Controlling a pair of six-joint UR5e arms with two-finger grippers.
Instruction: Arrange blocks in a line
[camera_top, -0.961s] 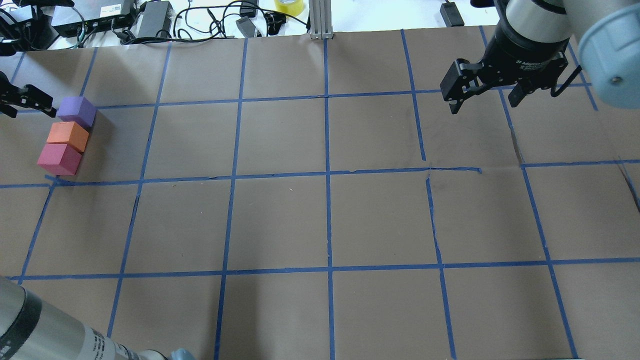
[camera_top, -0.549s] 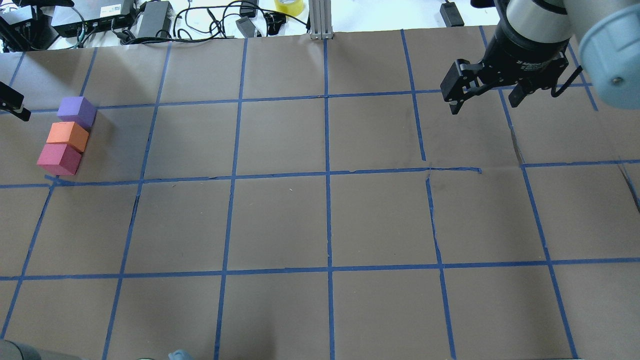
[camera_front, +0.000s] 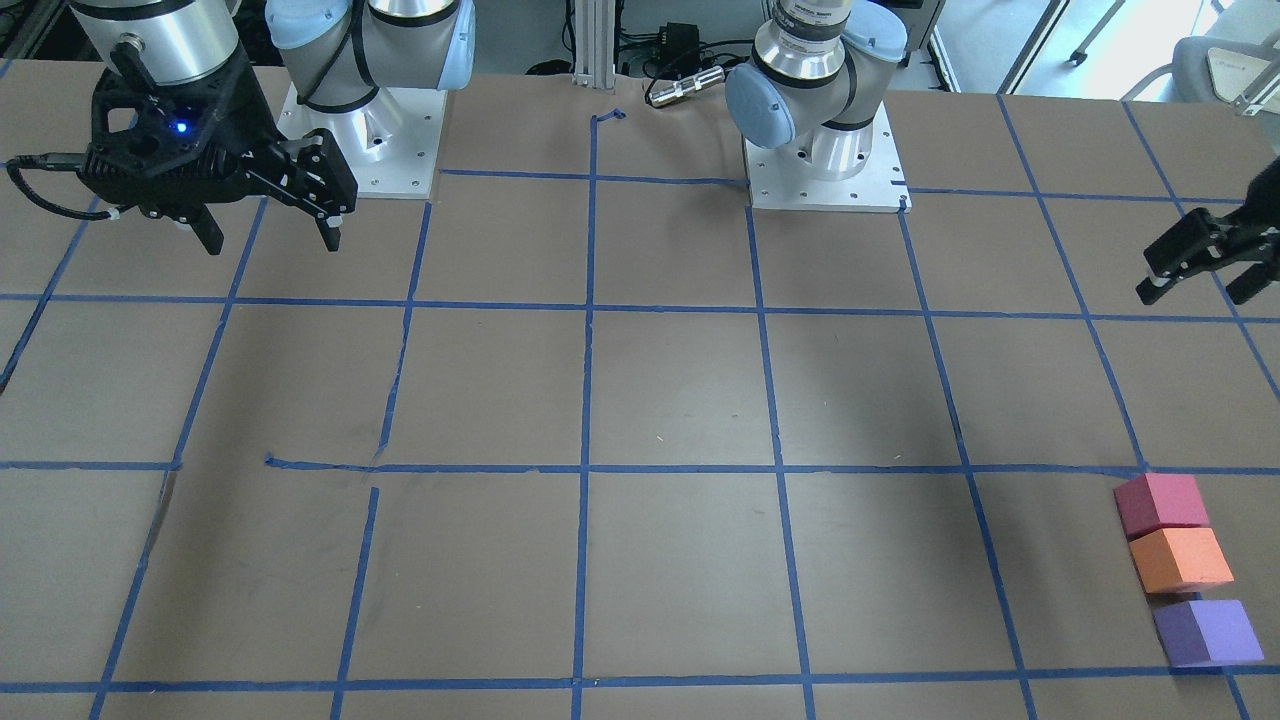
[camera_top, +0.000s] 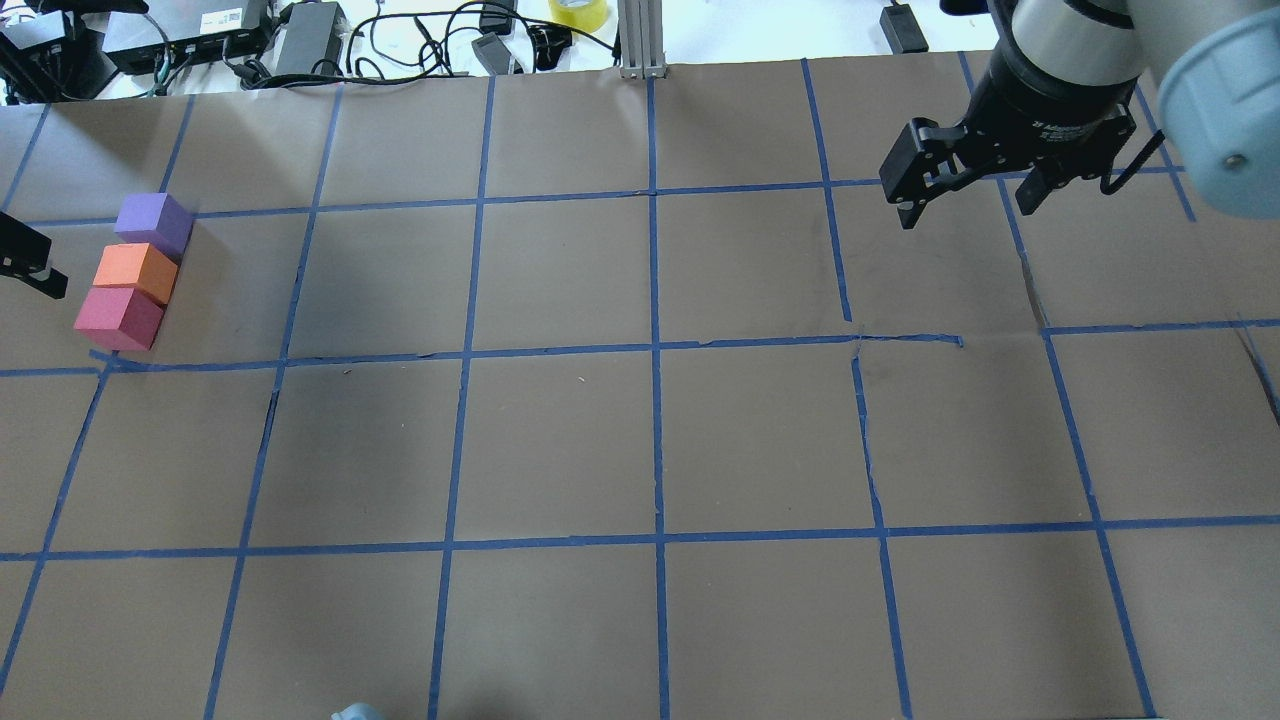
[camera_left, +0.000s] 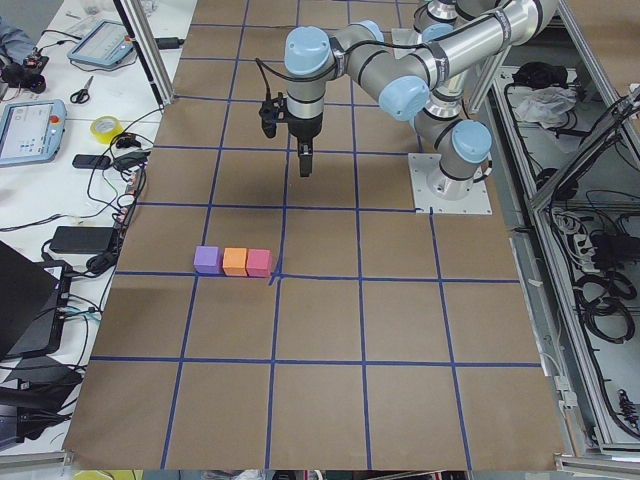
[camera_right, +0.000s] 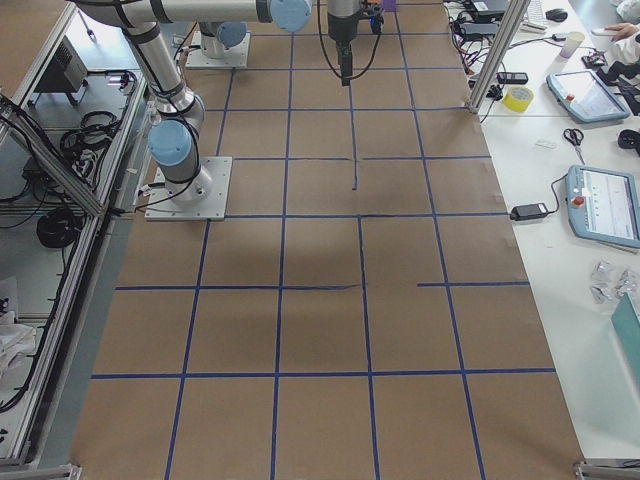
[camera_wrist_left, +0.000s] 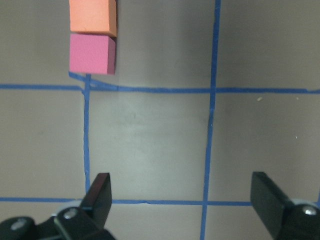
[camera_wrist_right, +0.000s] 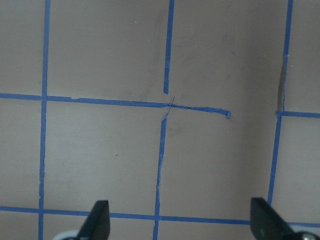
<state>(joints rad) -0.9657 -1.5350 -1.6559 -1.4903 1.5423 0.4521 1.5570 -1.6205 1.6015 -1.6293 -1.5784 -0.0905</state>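
Three blocks are recorded in one straight row at the left end of the table. The pink block lies nearest the robot, the orange block in the middle, and the purple block farthest out. Pink and orange are seen touching in the left wrist view. Whether orange and purple touch cannot be told; at most a thin gap lies between them. All three sit flat on the brown paper, along one line of the blue tape grid. The pink block's near corner lies just beside a tape crossing.

The left gripper is held raised above the table, on the robot's side of the row and apart from it. Its fingers are spread wide, and nothing is held between them.

The right gripper is held raised over the right half of the table, well apart from the blocks. Its fingers are likewise spread wide, with only bare paper and tape seen between them in its wrist view.
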